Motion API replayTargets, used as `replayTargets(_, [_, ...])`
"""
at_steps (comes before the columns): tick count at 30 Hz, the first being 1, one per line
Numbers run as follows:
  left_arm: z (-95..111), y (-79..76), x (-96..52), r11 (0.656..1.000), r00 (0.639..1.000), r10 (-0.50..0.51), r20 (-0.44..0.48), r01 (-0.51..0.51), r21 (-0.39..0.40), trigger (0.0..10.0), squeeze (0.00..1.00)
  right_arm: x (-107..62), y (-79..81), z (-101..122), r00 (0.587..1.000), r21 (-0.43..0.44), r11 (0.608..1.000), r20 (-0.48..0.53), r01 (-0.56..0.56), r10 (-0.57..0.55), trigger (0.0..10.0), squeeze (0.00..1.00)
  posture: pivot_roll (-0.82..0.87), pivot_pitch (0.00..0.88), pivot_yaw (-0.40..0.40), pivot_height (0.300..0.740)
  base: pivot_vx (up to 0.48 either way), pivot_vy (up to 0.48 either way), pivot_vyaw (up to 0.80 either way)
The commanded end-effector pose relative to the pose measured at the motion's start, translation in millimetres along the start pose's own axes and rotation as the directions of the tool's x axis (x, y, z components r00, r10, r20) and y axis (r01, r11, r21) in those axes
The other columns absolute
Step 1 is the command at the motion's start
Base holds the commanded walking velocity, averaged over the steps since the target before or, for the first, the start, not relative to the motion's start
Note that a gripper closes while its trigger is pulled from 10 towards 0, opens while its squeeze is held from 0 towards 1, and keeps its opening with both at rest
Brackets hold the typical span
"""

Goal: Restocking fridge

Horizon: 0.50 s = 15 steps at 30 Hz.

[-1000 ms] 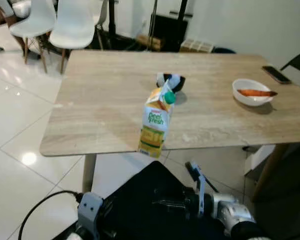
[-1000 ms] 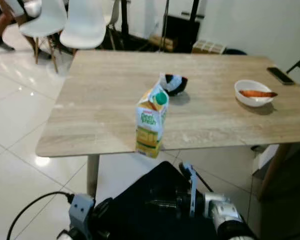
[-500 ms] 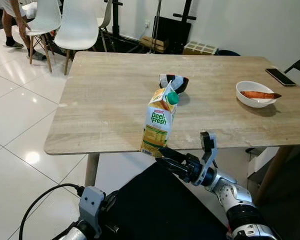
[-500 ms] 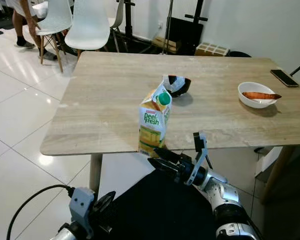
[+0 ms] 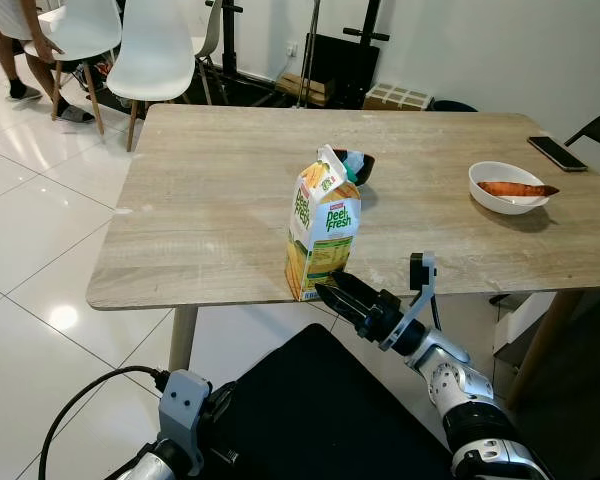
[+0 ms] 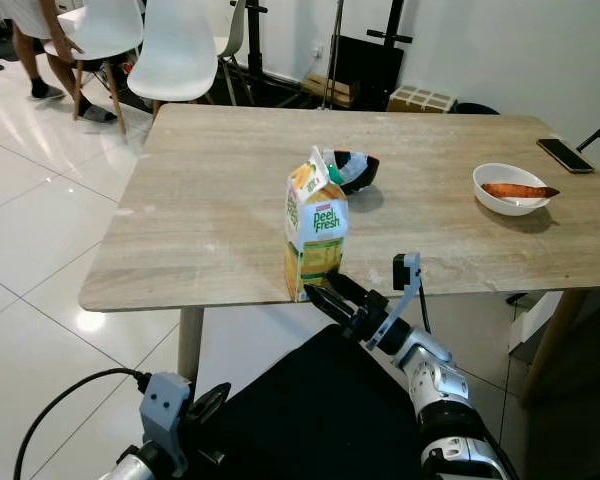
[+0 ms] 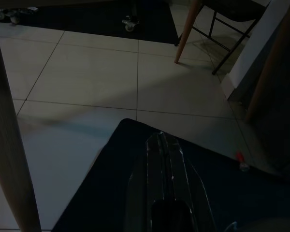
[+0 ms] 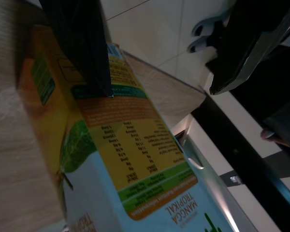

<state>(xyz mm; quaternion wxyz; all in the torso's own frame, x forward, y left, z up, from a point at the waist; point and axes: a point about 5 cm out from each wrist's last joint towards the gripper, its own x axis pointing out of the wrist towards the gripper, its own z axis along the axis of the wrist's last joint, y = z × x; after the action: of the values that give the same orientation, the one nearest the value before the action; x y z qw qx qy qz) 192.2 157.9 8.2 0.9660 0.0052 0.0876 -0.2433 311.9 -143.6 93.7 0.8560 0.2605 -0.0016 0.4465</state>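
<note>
Right gripper (image 5: pixel 332 292) reaches the juice carton (image 5: pixel 322 238) at the table's (image 5: pixel 200 210) near edge, fingers spread, one against its side.

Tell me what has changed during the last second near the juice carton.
The right claw has risen from below the table edge and reached the base of the yellow-green cardboard juice carton, which has turned and now stands upright. The white bowl with the orange piece and the black phone stayed put.
</note>
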Motion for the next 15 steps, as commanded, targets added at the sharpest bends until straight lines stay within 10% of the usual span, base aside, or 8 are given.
replayTargets(1, [0,-1.3,0.7,1.0,1.0,-0.014,-0.01,0.014,0.008,10.0,0.0,-0.2,-2.8,3,1.0,-0.021,1.0,0.005,0.023,-0.023,10.0,0.0,-0.01,0.045,-0.077,0.74,0.0,0.0,0.0])
replayTargets(15, [2,-2.2,8.2,1.0,1.0,-0.015,-0.005,0.015,0.009,10.0,0.0,13.3,-19.1,25,0.958,-0.062,0.967,0.164,0.248,-0.235,10.0,0.0,-0.03,0.052,-0.065,0.74,0.0,0.0,0.0])
